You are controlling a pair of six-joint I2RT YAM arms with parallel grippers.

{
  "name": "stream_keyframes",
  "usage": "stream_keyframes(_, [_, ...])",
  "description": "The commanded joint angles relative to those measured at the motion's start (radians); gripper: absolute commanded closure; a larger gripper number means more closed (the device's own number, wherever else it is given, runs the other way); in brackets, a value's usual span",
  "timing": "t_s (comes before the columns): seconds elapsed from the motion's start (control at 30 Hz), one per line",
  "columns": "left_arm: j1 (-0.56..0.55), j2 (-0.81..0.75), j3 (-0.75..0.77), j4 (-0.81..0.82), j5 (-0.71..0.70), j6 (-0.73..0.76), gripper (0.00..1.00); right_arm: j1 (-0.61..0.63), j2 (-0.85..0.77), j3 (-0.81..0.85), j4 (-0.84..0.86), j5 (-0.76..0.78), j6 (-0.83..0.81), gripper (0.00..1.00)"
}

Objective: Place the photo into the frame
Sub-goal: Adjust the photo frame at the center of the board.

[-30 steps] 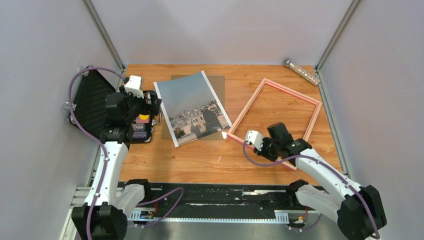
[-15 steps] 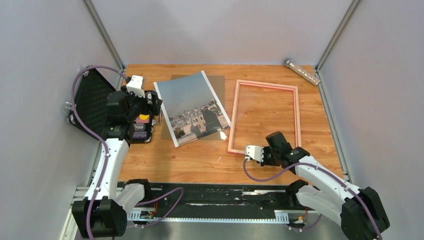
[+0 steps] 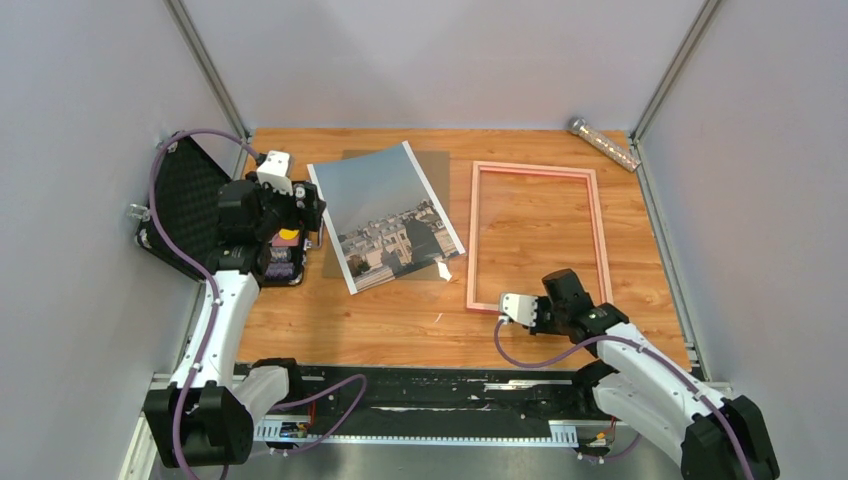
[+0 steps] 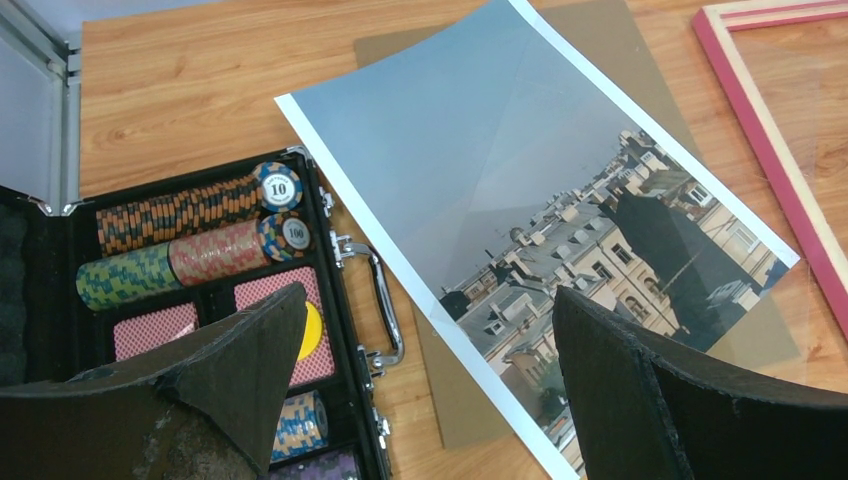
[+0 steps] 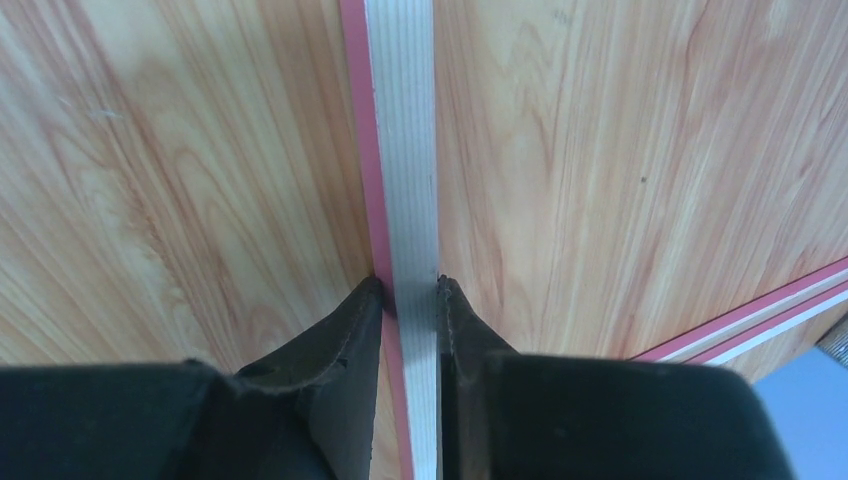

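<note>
The photo (image 3: 385, 215) lies flat at the table's middle left, partly over a brown backing board (image 3: 435, 165). The pink frame (image 3: 472, 235) lies flat to its right, long sides running front to back, close to the photo's right corner. My right gripper (image 3: 565, 298) is shut on the frame's near rail; in the right wrist view the fingers (image 5: 360, 320) pinch the pale ribbed rail (image 5: 405, 150). My left gripper (image 3: 300, 208) is open and empty above the photo's left edge. In the left wrist view it (image 4: 428, 295) spans the photo (image 4: 520, 180), with the frame (image 4: 760, 110) at far right.
An open black poker-chip case (image 3: 185, 205) sits at the left edge, its chips and handle (image 4: 375, 290) under my left gripper. A metal tube (image 3: 603, 142) lies at the back right corner. The backing board (image 4: 460, 400) shows under the photo. Grey walls close in three sides.
My right gripper has turned the frame from tilted to square with the table. The left arm has hardly moved.
</note>
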Motion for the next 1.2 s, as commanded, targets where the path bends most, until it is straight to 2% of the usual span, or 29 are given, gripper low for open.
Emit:
stream_keyframes(0.0, [-0.013, -0.002, 0.034, 0.019, -0.002, 0.027, 0.0, -0.062, -0.047, 0.012, -0.011, 0.027, 0.012, 1.0])
stream_keyframes(0.27, [-0.033, 0.039, 0.047, 0.018, -0.009, 0.081, 0.0, -0.201, -0.136, -0.003, -0.075, -0.019, -0.023, 1.0])
stream_keyframes(0.73, [-0.058, 0.117, 0.055, 0.075, -0.012, 0.104, 0.0, -0.21, -0.136, -0.007, -0.104, -0.056, -0.045, 0.98])
stream_keyframes(0.8, [-0.068, 0.136, 0.064, 0.081, -0.013, 0.099, 0.0, -0.204, -0.131, -0.002, -0.108, -0.062, -0.043, 0.9])
stream_keyframes(1.0, [-0.114, 0.213, 0.099, 0.084, -0.031, 0.105, 0.0, -0.201, -0.111, 0.072, -0.113, -0.136, 0.026, 0.41])
stream_keyframes(1.17, [-0.143, 0.282, 0.15, 0.074, -0.024, 0.091, 0.0, -0.199, -0.039, 0.214, -0.115, -0.261, 0.134, 0.19])
